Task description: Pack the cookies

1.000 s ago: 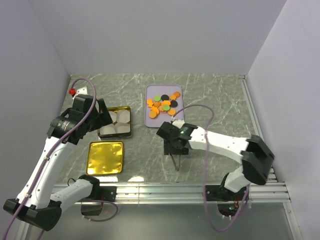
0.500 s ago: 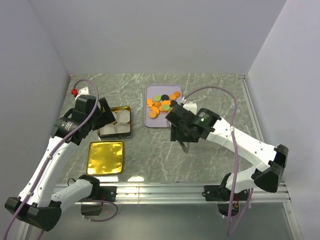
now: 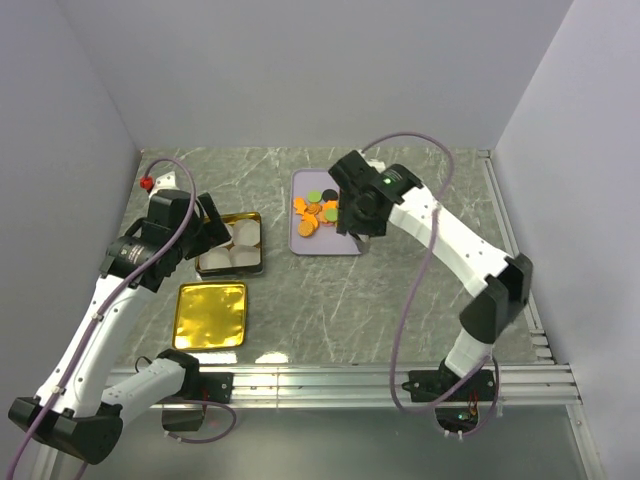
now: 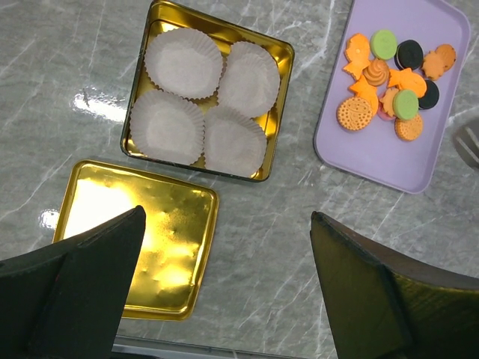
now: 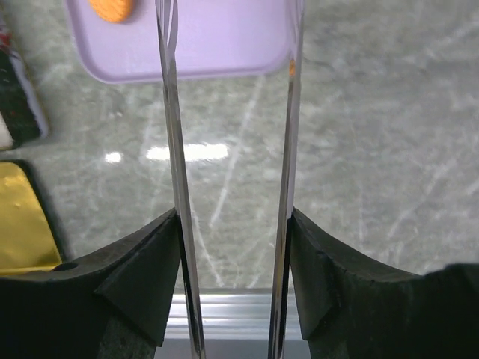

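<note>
Over on the left, the left gripper (image 4: 226, 215) hangs above the marble table (image 3: 420, 290) with its two dark fingers spread wide and nothing between them. Under it lies a square gold lid (image 4: 138, 247), flat and shiny side up. Just beyond the lid is the open gold tin (image 4: 281, 56), and four white paper cups (image 4: 183, 63) fill it in a two-by-two block, edges touching.

Moving right, a lilac tray (image 4: 389, 161) sits apart from the tin. All the cookies (image 4: 389, 82) are on it, bunched around its middle: orange ones, two lime green, two black, and a bit of pink showing under the pile. The near edge of the tray is bare.

Furthest right, the right gripper (image 5: 230, 30) carries two long thin metal blades. They run side by side with a clear gap and grip nothing. They reach over the tray's near right corner, short of the pile. From its own camera I cannot tell whether the tips touch the tray.
</note>
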